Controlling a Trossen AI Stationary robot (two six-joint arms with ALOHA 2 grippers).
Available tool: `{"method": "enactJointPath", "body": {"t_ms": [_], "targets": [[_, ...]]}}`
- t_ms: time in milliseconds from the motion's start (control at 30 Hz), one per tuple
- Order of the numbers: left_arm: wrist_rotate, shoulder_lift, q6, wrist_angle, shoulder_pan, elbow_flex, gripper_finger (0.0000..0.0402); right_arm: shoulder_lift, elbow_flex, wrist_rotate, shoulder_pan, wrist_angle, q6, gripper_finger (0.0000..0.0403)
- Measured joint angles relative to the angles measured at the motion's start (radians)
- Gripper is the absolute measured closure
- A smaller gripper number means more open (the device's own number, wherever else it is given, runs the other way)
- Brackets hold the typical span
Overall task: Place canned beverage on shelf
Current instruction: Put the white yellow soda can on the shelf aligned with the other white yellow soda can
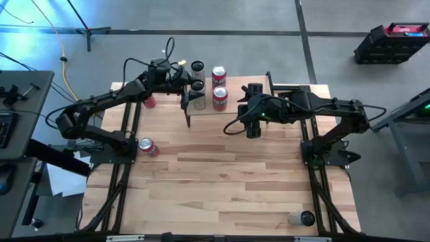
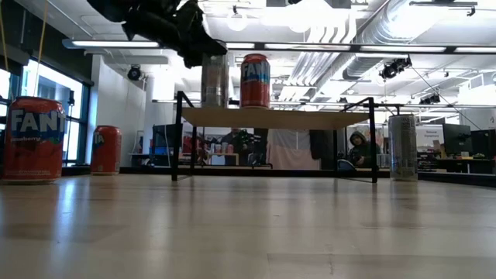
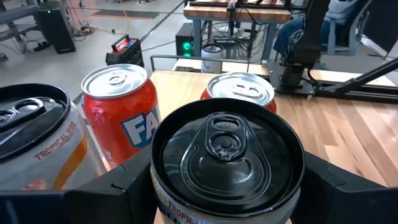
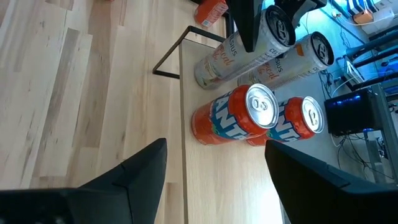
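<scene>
Four cans stand on the shelf.
</scene>
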Motion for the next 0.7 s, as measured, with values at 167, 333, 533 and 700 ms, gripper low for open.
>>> {"method": "enactJointPath", "body": {"t_ms": [167, 333, 533, 700], "targets": [[-0.039, -0.002, 0.012, -0.003, 0.0, 0.0, 0.0153, 0.0, 0.0, 0.0, 0.0, 0.0, 0.001, 0.0147], [-0.04, -0.002, 0.005, -0.001, 0.0, 0.0, 0.0152, 0.0, 0.0, 0.0, 0.0, 0.0, 0.001, 0.0147], [-0.04, -0.002, -0.021, 0.009, -0.002, 0.0, 0.0151, 0.0, 0.0, 0.0, 0.0, 0.0, 0.001, 0.0147], [-0.04, -0.002, -0.022, 0.014, -0.002, 0.0, 0.0151, 0.0, 0.0, -0.001, 0.0, 0.0, 0.003, 0.0147]]}}
